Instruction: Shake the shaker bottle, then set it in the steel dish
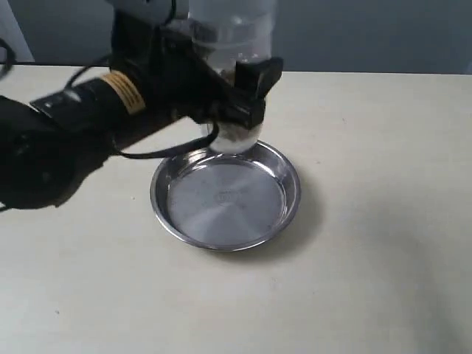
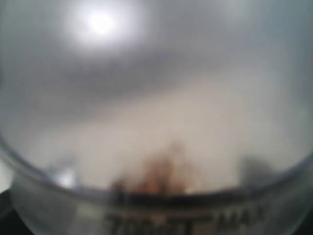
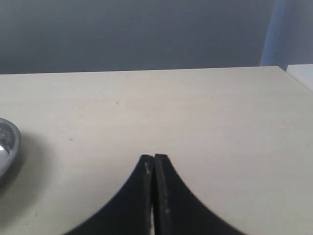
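Clamping the shaker bottle (image 1: pixel 234 37) over the steel dish's (image 1: pixel 156 198) far rim, the left gripper (image 1: pixel 248 96) moves fast, seemingly shaking it; the right gripper's (image 3: pixel 154 161) jaws meet.

The clear frosted plastic shaker bottle (image 1: pixel 237 37) runs off the exterior view's top edge, its middle hidden behind the black left gripper (image 1: pixel 240 99). Up close, its brown pellets (image 2: pixel 159 176) blur and its dark print (image 2: pixel 186 218) is partly readable. The right wrist view crops the round shiny steel dish (image 3: pixel 7 142).

Beige tabletop (image 1: pixel 369 258) w/ grey-blue wall (image 1: pixel 369 37) behind.
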`<state>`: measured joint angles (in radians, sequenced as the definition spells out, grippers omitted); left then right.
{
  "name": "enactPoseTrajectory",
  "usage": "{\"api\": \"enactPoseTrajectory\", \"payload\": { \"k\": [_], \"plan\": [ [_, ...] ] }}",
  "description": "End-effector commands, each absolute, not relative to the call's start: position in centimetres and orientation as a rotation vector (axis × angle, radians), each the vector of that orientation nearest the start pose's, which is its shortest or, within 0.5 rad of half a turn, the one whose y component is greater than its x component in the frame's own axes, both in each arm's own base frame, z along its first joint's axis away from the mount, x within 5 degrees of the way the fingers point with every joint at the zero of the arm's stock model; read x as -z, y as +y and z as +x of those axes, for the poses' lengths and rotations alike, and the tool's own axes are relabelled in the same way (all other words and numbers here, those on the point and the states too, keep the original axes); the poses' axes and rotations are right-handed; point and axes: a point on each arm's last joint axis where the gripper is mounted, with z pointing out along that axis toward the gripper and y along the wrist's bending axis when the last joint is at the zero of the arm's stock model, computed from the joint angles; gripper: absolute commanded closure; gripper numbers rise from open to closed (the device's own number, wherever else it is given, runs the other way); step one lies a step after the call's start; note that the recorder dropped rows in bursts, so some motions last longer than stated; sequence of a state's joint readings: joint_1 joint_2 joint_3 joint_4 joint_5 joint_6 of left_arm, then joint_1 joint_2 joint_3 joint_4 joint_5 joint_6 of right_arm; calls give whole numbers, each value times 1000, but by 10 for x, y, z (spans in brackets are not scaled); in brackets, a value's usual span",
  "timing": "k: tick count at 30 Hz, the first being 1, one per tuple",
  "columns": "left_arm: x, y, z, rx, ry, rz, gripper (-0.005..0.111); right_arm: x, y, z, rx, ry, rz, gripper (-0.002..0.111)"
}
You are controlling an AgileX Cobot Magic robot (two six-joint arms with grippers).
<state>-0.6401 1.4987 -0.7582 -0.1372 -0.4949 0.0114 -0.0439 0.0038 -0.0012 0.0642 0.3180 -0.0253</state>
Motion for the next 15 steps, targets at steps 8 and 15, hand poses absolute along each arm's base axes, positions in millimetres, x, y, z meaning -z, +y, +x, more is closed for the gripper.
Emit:
{"api": "enactPoseTrajectory", "payload": {
  "k": [8, 15],
  "plan": [
    [-315, -181, 240, 477, 1522, 467, 107, -186, -1, 54, -9, 1787, 60, 109],
    [-234, -172, 240, 439, 1938, 449, 107, -186, -1, 54, -9, 1787, 60, 109]
  ]
}}
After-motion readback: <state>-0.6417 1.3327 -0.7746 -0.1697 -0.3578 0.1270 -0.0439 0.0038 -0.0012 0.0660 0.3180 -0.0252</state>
